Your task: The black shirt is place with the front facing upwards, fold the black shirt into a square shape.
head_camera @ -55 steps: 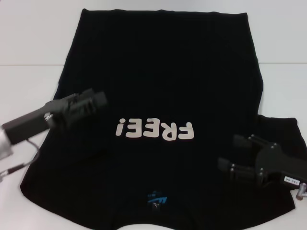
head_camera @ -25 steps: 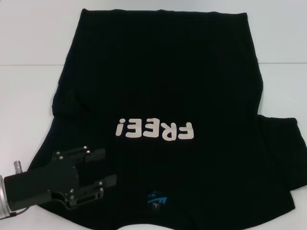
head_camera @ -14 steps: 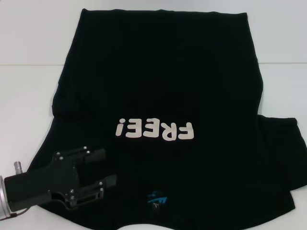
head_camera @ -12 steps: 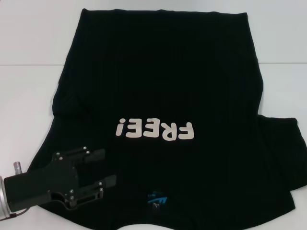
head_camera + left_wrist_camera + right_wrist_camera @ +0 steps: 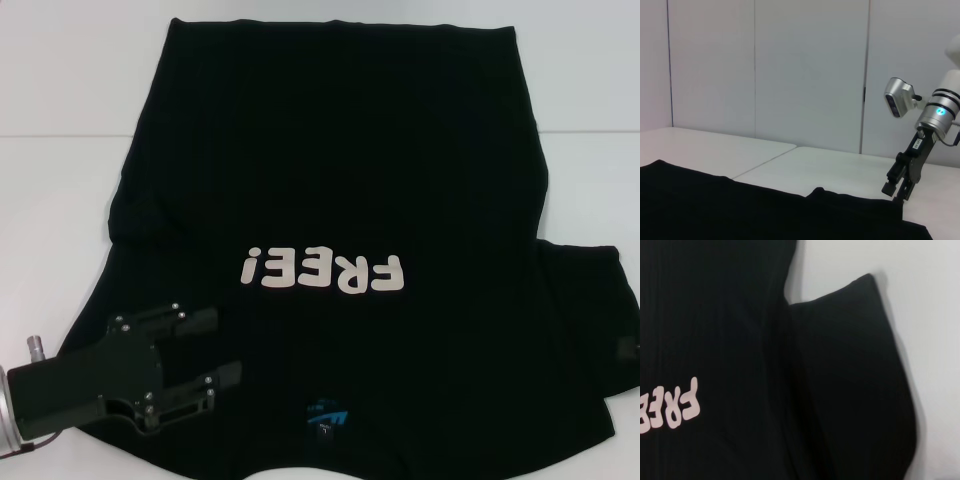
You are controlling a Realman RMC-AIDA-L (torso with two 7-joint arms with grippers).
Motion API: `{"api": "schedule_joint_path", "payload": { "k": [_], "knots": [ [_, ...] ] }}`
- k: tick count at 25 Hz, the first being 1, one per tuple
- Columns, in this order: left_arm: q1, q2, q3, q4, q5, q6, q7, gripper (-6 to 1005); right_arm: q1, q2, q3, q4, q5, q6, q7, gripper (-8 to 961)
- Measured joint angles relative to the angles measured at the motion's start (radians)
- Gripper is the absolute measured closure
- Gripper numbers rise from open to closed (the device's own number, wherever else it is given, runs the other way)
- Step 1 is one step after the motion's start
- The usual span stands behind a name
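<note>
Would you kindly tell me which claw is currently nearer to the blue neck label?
The left. The left claw sits over the black shirt just beside the blue neck label. The right claw is far off, over the right sleeve's edge.

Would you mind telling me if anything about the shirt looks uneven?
Yes: the shirt lies lopsided. Its sleeve on the robot's right is spread out flat, while no sleeve shows on the left, where the open left gripper rests.
</note>
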Motion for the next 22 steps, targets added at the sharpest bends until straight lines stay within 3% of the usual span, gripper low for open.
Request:
{"api": "schedule_joint_path", "payload": {
  "k": [22],
  "knots": [
    [-0.004,0.0,0.0,0.0,-0.004,-0.012,0.0,361,0.036,0.007,-0.01,0.058,0.008,0.026,-0.014,44]
  ]
}}
